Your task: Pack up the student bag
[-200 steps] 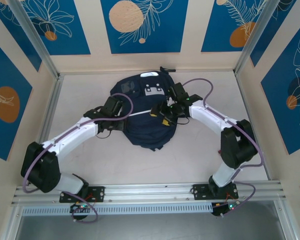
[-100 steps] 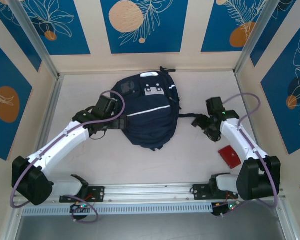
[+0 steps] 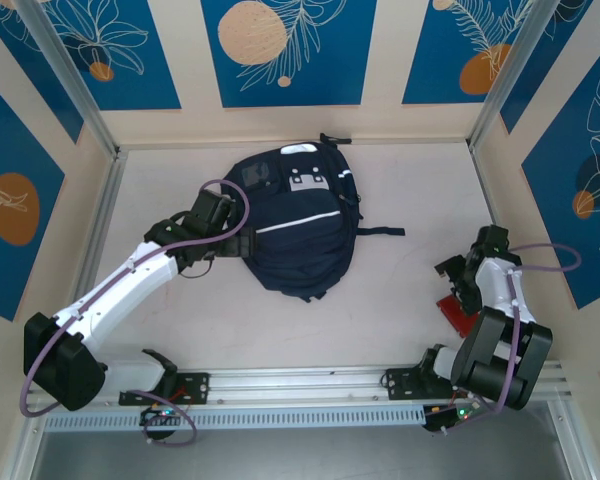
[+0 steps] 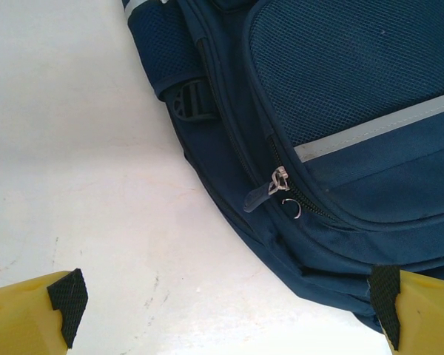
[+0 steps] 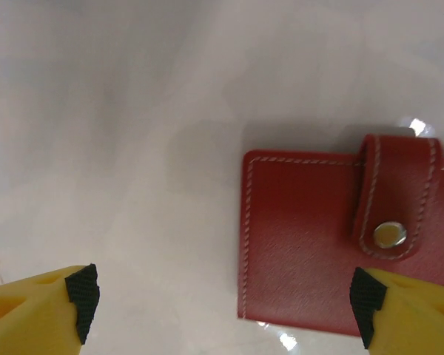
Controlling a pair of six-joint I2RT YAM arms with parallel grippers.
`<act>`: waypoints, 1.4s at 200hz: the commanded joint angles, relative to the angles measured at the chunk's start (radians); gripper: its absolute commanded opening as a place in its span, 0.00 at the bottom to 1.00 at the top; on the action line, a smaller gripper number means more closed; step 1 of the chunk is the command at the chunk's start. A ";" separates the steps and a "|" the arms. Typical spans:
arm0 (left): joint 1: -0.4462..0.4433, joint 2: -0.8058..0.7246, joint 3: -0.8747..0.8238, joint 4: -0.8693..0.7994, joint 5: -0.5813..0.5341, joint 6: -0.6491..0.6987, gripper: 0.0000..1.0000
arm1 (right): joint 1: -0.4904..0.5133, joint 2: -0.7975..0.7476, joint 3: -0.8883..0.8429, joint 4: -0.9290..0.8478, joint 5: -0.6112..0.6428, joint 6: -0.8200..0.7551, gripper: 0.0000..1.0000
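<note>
Left gripper [image 4: 226,305]: over the last second it has let go and drawn back to the left flank of the large dark navy fabric student bag [image 3: 295,240]. Yellow fingers spread wide, nothing between them. The wrist view looks down on the bag's metal zipper pull [image 4: 271,187].

Bag: lies flat at table centre toward the back wall, one black strap [image 3: 380,232] trailing right. No open mouth is visible from above.

Right gripper [image 3: 458,287]: was on the bag's front panel a second ago, and has since swung well clear to the right. It now hangs over a flat red leather wallet with a snap tab [image 5: 318,244]. Fingers apart, empty.

Judgement: bag handling has paused and wallet pickup looks next. The zip may still need opening.
</note>
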 commanded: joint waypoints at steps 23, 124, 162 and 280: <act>0.005 -0.021 0.029 0.006 0.038 -0.032 1.00 | -0.027 0.055 -0.040 0.065 -0.129 -0.029 0.90; 0.006 -0.017 0.018 0.014 0.068 -0.059 1.00 | 0.415 0.147 0.038 0.167 -0.288 0.141 0.88; 0.005 -0.016 0.027 0.011 0.082 -0.060 1.00 | 0.421 0.113 0.132 0.043 -0.186 0.038 0.87; 0.006 0.001 0.035 0.031 0.133 -0.061 1.00 | 0.142 0.043 -0.079 0.087 -0.284 -0.071 0.66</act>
